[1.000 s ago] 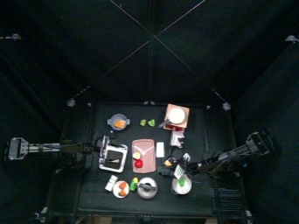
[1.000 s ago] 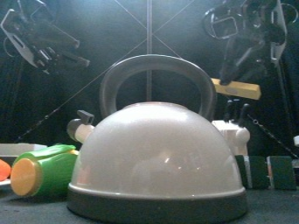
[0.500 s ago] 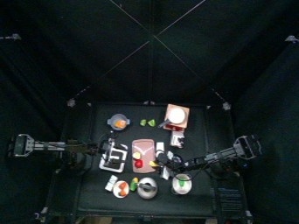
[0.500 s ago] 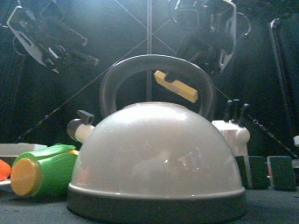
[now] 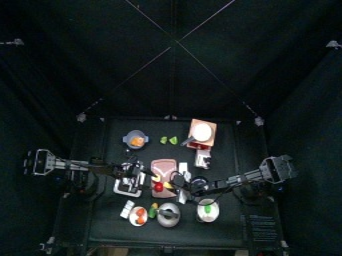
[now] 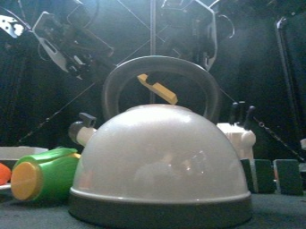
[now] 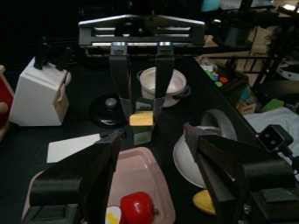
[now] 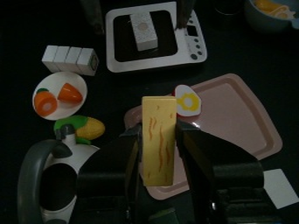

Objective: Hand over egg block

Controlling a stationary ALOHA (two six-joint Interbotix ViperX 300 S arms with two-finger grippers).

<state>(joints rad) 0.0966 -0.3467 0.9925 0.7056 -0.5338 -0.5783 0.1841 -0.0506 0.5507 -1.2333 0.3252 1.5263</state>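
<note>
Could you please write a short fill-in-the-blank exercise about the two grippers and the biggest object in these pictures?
1. The right gripper holds a flat rectangular block whose colour is ____.
2. The left gripper has nothing between its fingers; it is ____.
3. The large white object nearest the front camera is a ____.

Missing words: yellow; open; kettle
</note>
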